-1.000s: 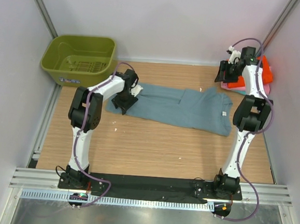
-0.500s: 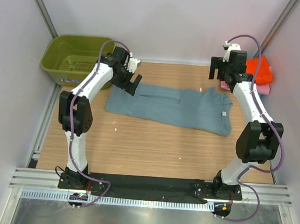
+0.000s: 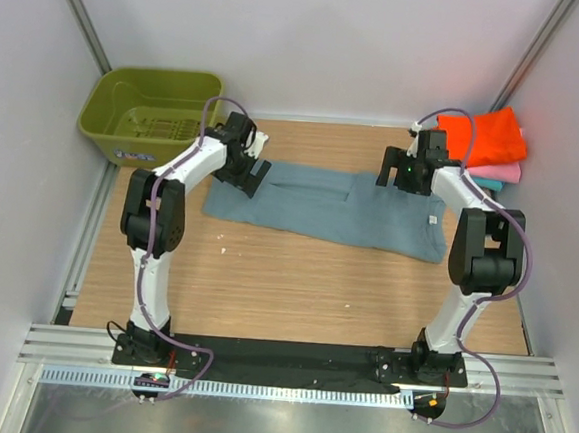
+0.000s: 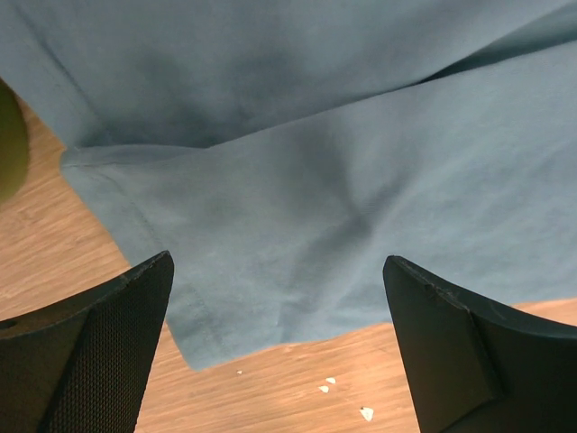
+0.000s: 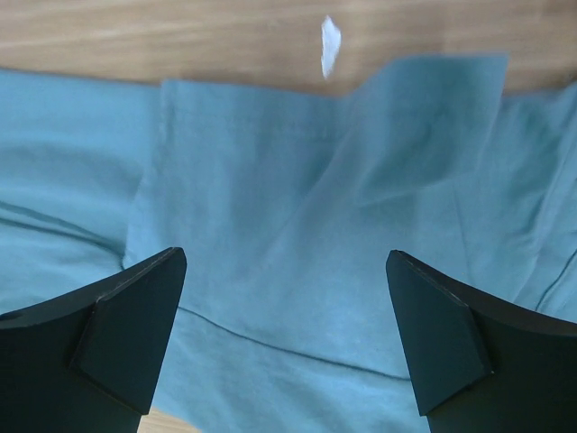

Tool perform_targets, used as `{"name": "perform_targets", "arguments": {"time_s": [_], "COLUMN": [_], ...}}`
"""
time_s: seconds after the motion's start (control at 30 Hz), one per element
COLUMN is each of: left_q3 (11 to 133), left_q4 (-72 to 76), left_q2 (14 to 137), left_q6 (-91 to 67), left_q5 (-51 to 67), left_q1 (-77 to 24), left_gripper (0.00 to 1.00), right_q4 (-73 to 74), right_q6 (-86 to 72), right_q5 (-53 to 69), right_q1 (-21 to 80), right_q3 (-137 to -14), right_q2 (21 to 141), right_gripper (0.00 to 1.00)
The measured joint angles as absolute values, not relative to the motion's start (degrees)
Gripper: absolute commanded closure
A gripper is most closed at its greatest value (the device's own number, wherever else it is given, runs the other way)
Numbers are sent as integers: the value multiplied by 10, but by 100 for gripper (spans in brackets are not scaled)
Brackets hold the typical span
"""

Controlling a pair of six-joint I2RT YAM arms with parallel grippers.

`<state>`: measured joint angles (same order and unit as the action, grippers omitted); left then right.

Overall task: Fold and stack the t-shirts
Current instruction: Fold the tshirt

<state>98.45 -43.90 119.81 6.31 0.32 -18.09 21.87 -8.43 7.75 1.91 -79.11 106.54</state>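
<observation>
Left tool (image 4: 278, 271) and right tool (image 5: 285, 262) gape wide over blue-grey t-shirt (image 3: 320, 209), neck label (image 3: 434, 220) unreadable.

We can read no words, brands or numbers in any view. On the near wall of the olive-green basket (image 3: 107, 112) we see a pale sticker (image 3: 134, 154) with dark marks, too small to make out. Near the right end of the blue-grey t-shirt (image 3: 321, 204) we see a little white tag (image 3: 433, 220), also illegible.
</observation>
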Motion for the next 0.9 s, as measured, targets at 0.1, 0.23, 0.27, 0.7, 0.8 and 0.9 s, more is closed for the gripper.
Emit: {"name": "perform_targets", "arguments": {"time_s": [0.1, 0.23, 0.27, 0.7, 0.8, 0.9], "left_q3": [967, 938, 931, 790, 727, 678], "left_q4": [-427, -422, -422, -391, -402, -409], "left_q2": [1211, 1213, 1213, 1128, 1081, 1045], "left_q6": [62, 57, 54, 5, 4, 6], "left_q5": [-6, -11, -10, -6, -10, -13], "left_q1": [-180, -180, -180, -180, -184, -193], "left_gripper": [1, 0, 0, 0, 0, 0], "right_q4": [219, 225, 225, 249, 245, 237], "right_q6": [-93, -93, -93, -95, -94, -94], "right_q5": [79, 81, 81, 84, 88, 93], "right_q1": [18, 17, 17, 22, 28, 41], "right_q3": [-760, -739, -739, -839, -922, -995], "right_q2": [1065, 1071, 1075, 1171, 1229, 1280], "right_gripper": [0, 0, 0, 0, 0, 0]}}
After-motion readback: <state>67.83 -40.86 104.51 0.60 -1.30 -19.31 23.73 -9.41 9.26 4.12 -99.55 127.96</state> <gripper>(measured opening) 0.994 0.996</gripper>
